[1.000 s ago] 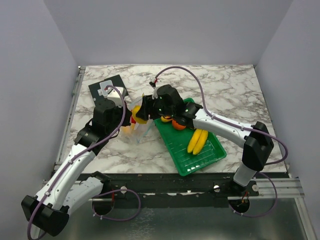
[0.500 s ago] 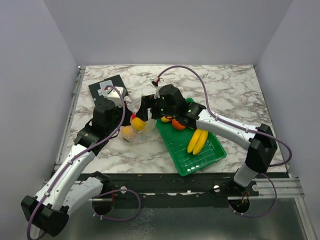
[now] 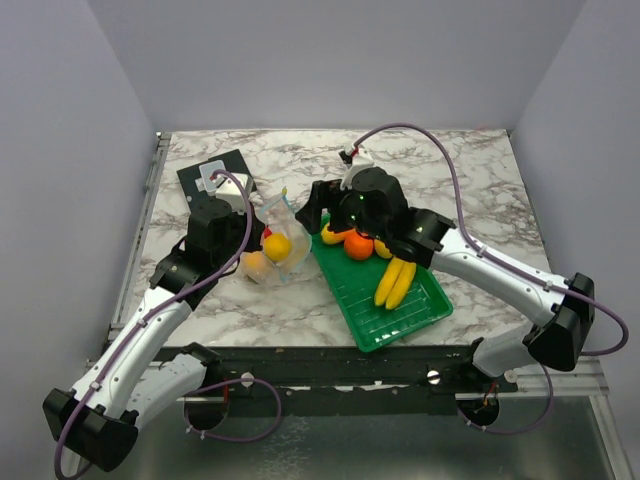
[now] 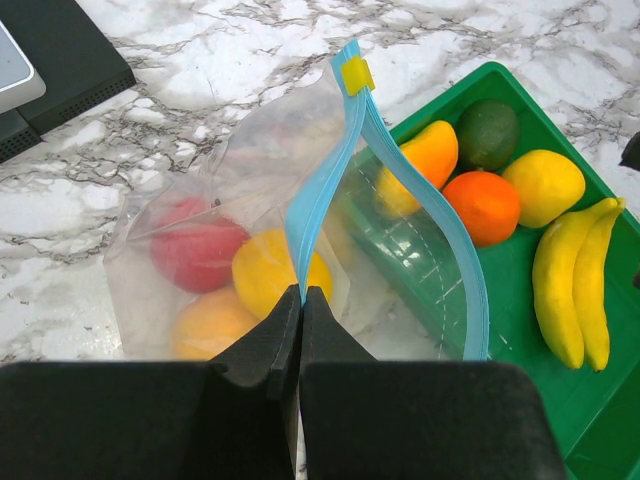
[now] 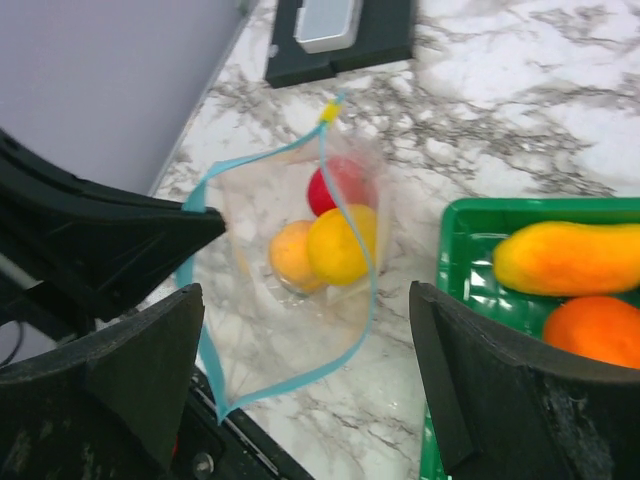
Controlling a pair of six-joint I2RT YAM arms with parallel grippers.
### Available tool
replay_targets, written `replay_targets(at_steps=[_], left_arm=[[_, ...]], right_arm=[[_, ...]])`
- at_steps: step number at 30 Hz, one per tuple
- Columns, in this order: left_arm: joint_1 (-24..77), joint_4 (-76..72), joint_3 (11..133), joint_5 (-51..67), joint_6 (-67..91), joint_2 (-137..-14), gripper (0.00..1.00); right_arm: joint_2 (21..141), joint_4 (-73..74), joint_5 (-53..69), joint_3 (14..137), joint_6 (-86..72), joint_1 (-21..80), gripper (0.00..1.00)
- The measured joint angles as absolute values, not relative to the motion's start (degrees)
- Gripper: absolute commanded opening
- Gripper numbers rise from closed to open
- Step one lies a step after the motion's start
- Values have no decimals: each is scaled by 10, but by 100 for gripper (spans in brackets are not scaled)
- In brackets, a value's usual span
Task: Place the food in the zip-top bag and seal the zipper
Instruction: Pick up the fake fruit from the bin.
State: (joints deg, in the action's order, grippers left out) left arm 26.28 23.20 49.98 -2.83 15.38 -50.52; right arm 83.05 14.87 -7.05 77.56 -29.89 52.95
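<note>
The clear zip-top bag (image 3: 275,250) lies on the marble left of the tray, its mouth gaping. My left gripper (image 4: 302,292) is shut on the light blue zipper (image 4: 330,160) partway along one side of the mouth. Inside the bag (image 5: 290,300) are a red apple (image 4: 195,245), a yellow fruit (image 4: 270,275) and an orange-coloured fruit (image 4: 205,320). My right gripper (image 3: 313,217) hovers open and empty between the bag and the tray. More food sits in the tray: bananas (image 3: 395,283), a round orange (image 4: 490,205), a yellow-orange piece (image 5: 570,258).
The green slatted tray (image 3: 415,315) lies right of centre, also holding a green avocado-like fruit (image 4: 487,133) and a lemon (image 4: 543,185). A black device with a pale top (image 3: 213,175) sits at the back left. Grey walls enclose the table.
My right gripper let the yellow fruit drop into the bag, opened wide and pulled back to the right toward the tray. The left gripper kept its hold on the zipper.
</note>
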Motion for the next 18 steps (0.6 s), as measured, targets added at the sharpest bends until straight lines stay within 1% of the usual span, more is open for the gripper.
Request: replay_targets(at_steps=[8,10,14,18], left_arm=[[263,232,500,-29,154,-505,0],[263,232,500,-29,154,-505,0],[263,232,500,-29,155,-506,0],[263,232,499,-29,156,-507,0]], right_arm=[[817,233,-191,757,-298,529,89],[817,252,-215,749,-298,529,91],[818,272,-235,717,-299,519,91],[828,288,-237,694,-299,503,97]])
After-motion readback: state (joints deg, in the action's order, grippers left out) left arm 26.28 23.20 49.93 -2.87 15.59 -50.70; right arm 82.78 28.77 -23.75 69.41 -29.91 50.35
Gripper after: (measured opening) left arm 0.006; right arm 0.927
